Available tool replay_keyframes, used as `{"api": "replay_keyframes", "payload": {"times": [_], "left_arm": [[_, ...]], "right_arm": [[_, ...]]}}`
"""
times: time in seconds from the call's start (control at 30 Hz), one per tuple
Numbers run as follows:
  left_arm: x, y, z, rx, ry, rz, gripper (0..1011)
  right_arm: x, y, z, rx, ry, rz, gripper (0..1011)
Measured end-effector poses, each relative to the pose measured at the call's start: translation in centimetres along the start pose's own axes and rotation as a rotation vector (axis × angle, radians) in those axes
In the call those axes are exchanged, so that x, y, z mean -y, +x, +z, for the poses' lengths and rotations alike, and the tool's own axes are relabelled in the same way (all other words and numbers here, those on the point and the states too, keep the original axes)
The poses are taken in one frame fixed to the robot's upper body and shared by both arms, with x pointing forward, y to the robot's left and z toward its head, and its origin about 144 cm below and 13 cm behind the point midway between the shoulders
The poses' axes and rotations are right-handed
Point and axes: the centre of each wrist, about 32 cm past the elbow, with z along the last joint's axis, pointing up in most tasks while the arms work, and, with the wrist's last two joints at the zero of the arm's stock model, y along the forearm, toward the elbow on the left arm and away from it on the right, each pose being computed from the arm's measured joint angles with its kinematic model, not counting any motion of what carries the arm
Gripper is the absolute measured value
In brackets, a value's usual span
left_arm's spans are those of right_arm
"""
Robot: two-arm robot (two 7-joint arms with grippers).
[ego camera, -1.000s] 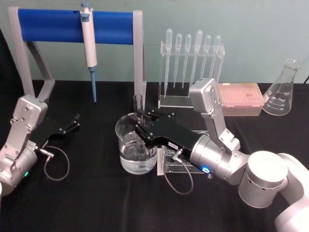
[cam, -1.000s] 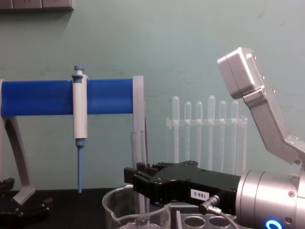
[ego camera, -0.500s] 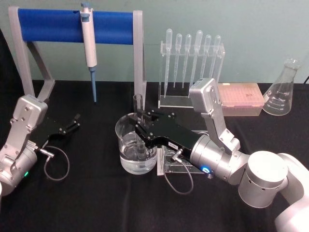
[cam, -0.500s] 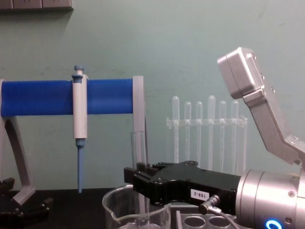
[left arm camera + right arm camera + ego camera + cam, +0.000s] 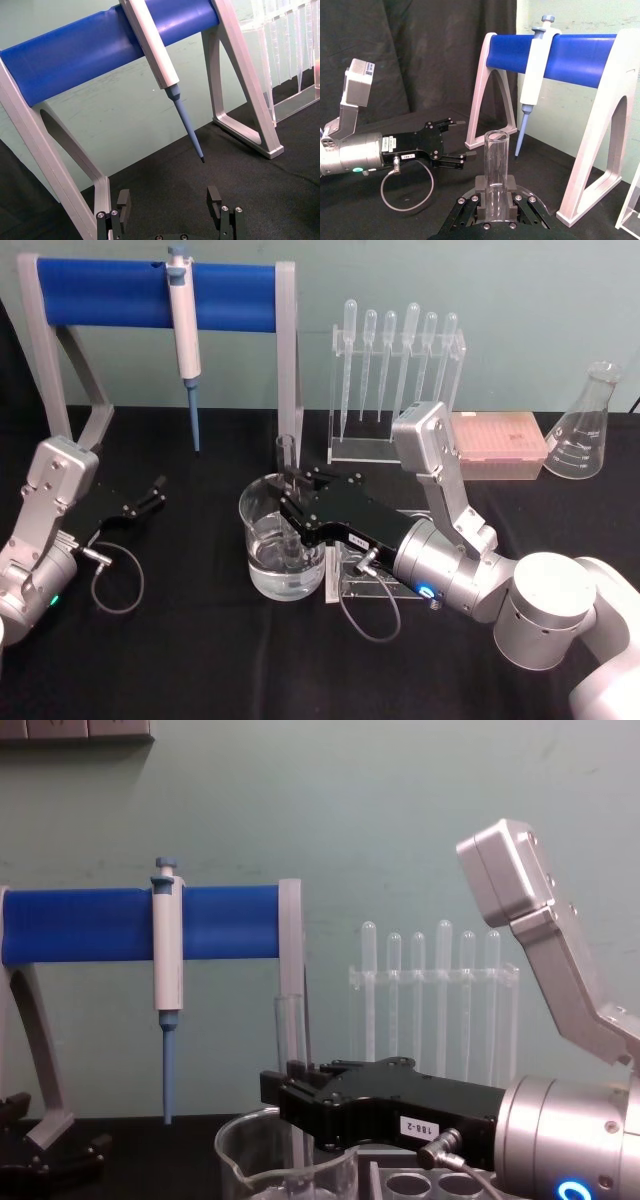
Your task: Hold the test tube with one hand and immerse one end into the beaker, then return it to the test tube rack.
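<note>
**Tube is in the beaker; lift-out and return to the rack come next**

I judge this to be the immersing step. My right gripper (image 5: 293, 492), black with a small white label on a silver-grey arm, reaches in from the right over the wide clear glass beaker (image 5: 250, 530) at the middle of the table. Its jaws are pressed onto the long clear glass test tube (image 5: 286, 455), pinching it partway up. The tube stands upright with its open rim above the jaws. Its rounded end is down inside the beaker and appears to sit in the clear liquid.

The next move calls for a straight lift until the tube's bottom clears the beaker's rim. Then comes a short carry right to the clear rack with round holes (image 5: 430, 1185), just beside the beaker under my arm.

My left gripper (image 5: 169, 197) is parked at the left, jaws spread and holding nothing.
</note>
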Motion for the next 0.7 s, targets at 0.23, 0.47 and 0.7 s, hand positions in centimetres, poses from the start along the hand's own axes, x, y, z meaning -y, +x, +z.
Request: {"api": "replay_keyframes", "payload": {"times": [0.23,0.47,0.7], "left_arm": [[0.0,0.0,0.0,0.0,0.0,0.0,1000],[0.0,0.0,0.0,0.0,0.0,0.0,1000],[0.0,0.0,0.0,0.0,0.0,0.0,1000]], "right_arm": [[0.0,0.0,0.0,0.0,0.0,0.0,224],[0.0,0.0,0.0,0.0,0.0,0.0,224],[0.0,0.0,0.0,0.0,0.0,0.0,224]]}}
